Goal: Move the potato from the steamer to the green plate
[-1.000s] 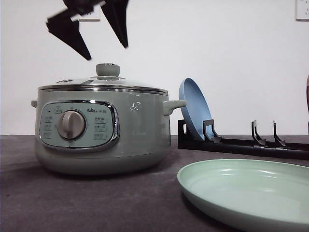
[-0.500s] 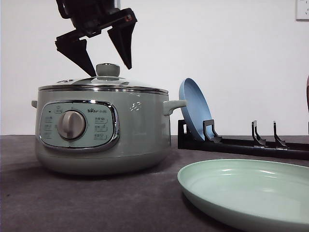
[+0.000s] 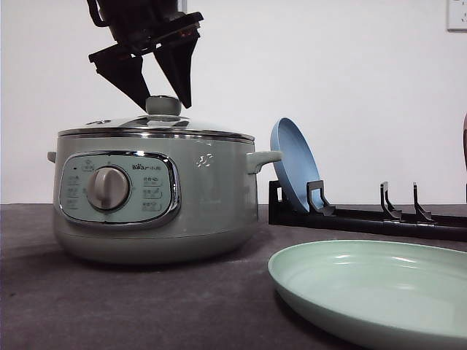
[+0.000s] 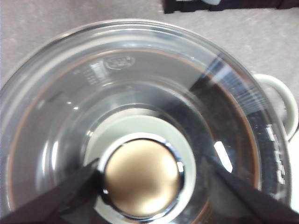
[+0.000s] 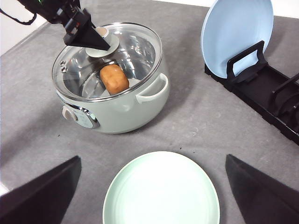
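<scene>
two dark fingers of the left gripper (image 3: 162,102) straddle the knob (image 3: 163,106) of the glass lid (image 3: 157,125), one on each side, jaws apart. in the left wrist view one finger (image 4: 70,193) has its tip right against the knob's chrome ring, and the other finger (image 4: 243,196) stands off from it with a gap between. the lid sits on the steamer (image 3: 155,197), closed, level on the chrome rim.

the potato (image 5: 114,78) lies inside the steamer, seen through the glass in the right wrist view, on the pot floor a little toward the side handle (image 5: 152,91).

the steamer stands on the dark grey table (image 3: 146,306) with its dial (image 3: 108,188) facing the front camera. the green plate (image 3: 376,288) lies flat on the table, near the steamer on the robot's right and closer to the front camera, not touching it, with nothing on it. a blue plate (image 3: 294,164) stands on edge in a black rack (image 3: 365,215) behind the green plate, just beside the steamer's right handle in the front view.

the right gripper (image 5: 154,196) hovers high above the green plate, jaws wide apart, holding nothing.
</scene>
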`<state>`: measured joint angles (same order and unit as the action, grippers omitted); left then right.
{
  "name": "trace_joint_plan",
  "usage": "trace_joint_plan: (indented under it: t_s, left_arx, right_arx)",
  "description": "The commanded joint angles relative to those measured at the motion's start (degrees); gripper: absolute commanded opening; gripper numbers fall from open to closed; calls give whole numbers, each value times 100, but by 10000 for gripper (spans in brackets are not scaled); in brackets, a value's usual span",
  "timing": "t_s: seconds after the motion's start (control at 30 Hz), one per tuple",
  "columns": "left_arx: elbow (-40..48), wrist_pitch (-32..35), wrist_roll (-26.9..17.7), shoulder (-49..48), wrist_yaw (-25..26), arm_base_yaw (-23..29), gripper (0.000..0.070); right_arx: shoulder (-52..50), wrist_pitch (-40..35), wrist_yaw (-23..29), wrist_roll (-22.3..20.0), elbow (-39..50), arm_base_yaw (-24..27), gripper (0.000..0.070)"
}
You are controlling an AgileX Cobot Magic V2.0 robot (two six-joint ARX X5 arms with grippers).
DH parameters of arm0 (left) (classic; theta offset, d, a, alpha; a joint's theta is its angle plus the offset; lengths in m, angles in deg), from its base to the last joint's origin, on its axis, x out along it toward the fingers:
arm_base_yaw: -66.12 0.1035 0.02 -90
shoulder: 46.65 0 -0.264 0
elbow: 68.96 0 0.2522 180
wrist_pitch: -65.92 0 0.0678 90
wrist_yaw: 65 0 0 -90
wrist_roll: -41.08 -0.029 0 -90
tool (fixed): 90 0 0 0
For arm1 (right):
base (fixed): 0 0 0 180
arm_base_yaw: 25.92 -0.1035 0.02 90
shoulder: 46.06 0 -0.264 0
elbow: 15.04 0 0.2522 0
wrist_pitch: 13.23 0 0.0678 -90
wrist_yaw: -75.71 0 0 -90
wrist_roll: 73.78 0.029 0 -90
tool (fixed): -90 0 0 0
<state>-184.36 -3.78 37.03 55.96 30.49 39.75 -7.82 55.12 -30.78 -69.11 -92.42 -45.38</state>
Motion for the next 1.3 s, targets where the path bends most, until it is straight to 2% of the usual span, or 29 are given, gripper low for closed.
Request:
trace_joint_plan:
  t_s: [0.0,0.1,0.17,0.2,0.27,0.43,0.67,1.27]
  left_arx:
    - [-170,18,-113,107,23,-39,309]
    - [-170,23,-127,107,21,-37,114]
    - [-170,26,-128,107,19,-37,62]
    - [-170,26,-128,105,8,-37,60]
    - [-170,30,-128,107,-36,-37,0]
    - [-182,75,-128,103,-319,-37,0]
    - [-437,-38,-125,101,-362,-37,0]
    - [-2331,-1189,-86,81,-366,-37,0]
  right_arx:
    - [22,-55,2,-42,-90,-17,625]
    - [22,-55,2,-42,-90,-17,625]
    - [22,-55,2,-42,-90,-17,625]
    - [22,-55,2,-42,-90,-17,625]
    - [22,-53,2,-42,-90,-17,625]
    - [22,-54,2,-42,-90,-17,625]
    - [22,-55,2,-39,-90,-17,625]
    - [24,-80,4,-39,-90,-17,625]
